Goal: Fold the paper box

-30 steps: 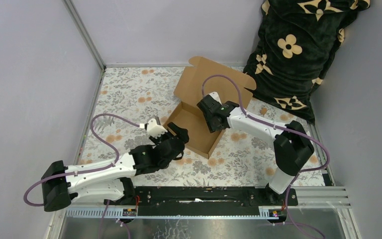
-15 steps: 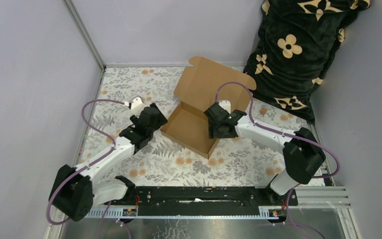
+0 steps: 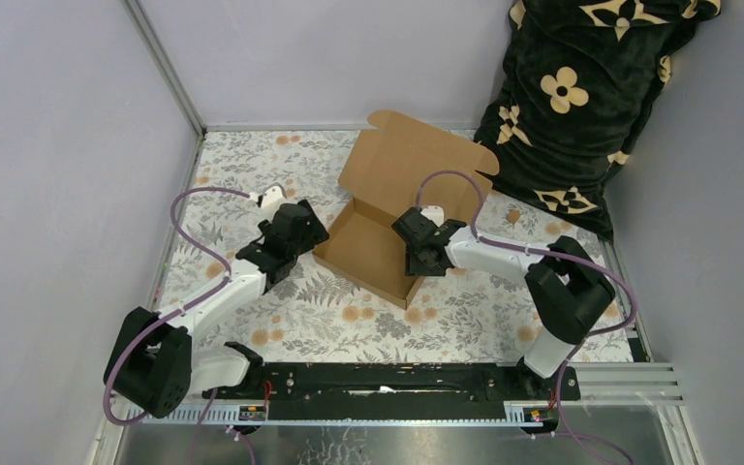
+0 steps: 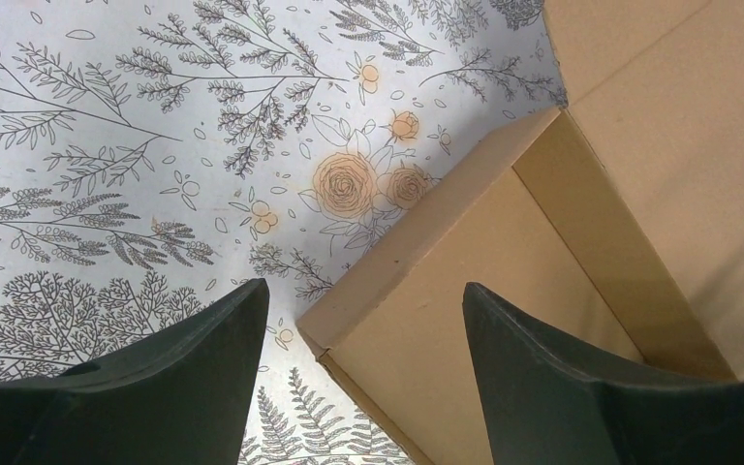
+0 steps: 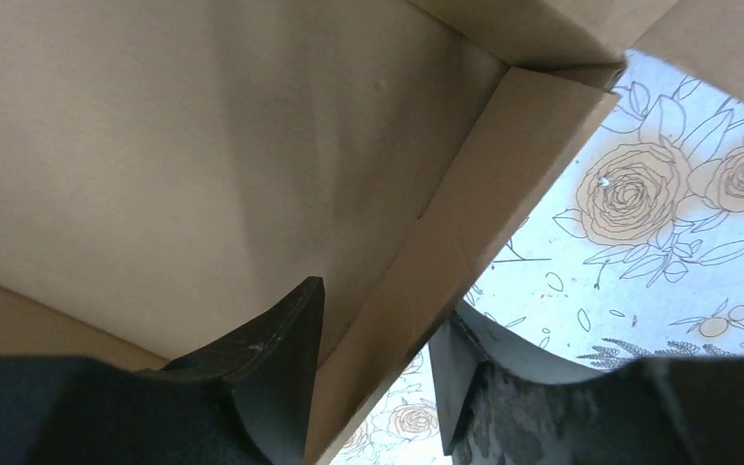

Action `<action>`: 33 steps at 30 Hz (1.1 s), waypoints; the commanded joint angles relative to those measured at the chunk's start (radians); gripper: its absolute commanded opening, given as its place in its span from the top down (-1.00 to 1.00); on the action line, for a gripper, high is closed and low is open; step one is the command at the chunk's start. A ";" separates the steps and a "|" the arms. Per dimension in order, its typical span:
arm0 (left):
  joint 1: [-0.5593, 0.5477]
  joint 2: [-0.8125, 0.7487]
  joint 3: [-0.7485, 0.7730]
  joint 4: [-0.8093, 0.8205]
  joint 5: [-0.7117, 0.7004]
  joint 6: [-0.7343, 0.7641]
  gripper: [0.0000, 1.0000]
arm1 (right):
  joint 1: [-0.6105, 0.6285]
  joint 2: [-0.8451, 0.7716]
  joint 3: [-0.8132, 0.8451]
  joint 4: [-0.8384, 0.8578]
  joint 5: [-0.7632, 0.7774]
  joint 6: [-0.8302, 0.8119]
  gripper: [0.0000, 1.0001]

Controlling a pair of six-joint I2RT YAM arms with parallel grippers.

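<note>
Floral tablecloth point(image 3: 252, 174), black flower-print blanket point(image 3: 581, 97) at far right corner, grey walls point(image 3: 58, 145)

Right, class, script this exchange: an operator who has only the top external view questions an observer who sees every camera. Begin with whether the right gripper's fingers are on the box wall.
Operator: From above I can't make out the fingertips. Are they on the wall?
Observer: The right wrist view shows the right gripper straddling a side wall of the paper box, one finger inside and one outside. Whether it pinches the wall, I cannot tell.
Operator: And the other arm?
Observer: The left wrist view shows the left gripper open, with a corner of the box in the gap between its fingers.
</note>
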 commanded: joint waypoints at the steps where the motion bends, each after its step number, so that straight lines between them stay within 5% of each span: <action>1: 0.016 -0.024 -0.009 0.054 0.010 0.024 -0.60 | -0.002 0.044 0.004 0.000 -0.006 -0.030 0.08; 9: 0.031 -0.076 -0.032 0.039 0.006 0.034 -0.59 | 0.000 0.064 0.087 -0.055 0.126 -0.231 0.37; 14: 0.034 -0.101 -0.041 0.031 0.008 0.032 -0.59 | 0.001 0.072 0.123 -0.044 0.198 -0.405 0.30; 19: 0.035 -0.125 -0.045 0.018 0.006 0.034 -0.59 | -0.002 0.043 0.124 0.019 0.177 -0.463 -0.01; 33: 0.036 -0.219 -0.047 -0.035 -0.005 0.055 -0.59 | -0.025 0.160 0.155 0.114 0.181 -0.526 0.18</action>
